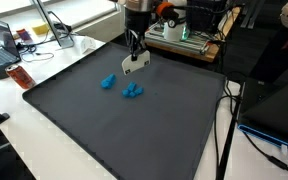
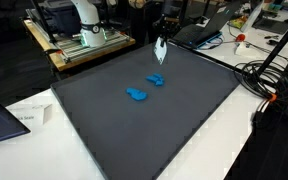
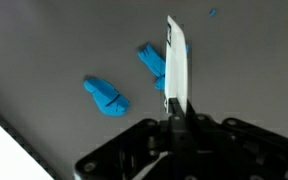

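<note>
While two blue pieces (image 3: 106,96) lay left on the bench's dark mat (image 1: 104,130), the end effector (image 3: 174,118) stood clamped on a white strip (image 3: 176,60) just right, near the mat's far edge, with broad room toward its near edge.

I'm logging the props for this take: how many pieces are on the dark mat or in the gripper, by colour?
Blue pieces lying on the mat: 2
White piece clamped in the gripper: 1
Total: 3
A blue fleck in the wrist view is too small to count.
</note>
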`<state>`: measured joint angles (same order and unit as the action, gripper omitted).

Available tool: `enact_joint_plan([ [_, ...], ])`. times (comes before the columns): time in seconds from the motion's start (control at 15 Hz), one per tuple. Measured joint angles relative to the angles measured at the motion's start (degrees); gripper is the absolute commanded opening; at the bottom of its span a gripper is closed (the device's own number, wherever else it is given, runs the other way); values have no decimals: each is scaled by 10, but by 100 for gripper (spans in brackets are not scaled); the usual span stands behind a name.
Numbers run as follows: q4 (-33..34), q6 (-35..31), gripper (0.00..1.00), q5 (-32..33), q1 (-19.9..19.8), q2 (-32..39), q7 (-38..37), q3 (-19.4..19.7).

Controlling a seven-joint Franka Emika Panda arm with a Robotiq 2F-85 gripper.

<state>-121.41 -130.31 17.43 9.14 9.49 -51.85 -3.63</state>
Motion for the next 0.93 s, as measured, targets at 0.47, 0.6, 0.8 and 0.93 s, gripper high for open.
enact_joint_plan([
  [0.47, 0, 1, 1, -108, -9, -6, 96, 0],
  [0.6, 0, 0, 1, -138, -13, -7, 127, 0],
  [0.8, 0, -5, 1, -165, -17, -9, 166, 0],
  [0.93, 0, -8, 1, -189, -21, -9, 197, 0],
])
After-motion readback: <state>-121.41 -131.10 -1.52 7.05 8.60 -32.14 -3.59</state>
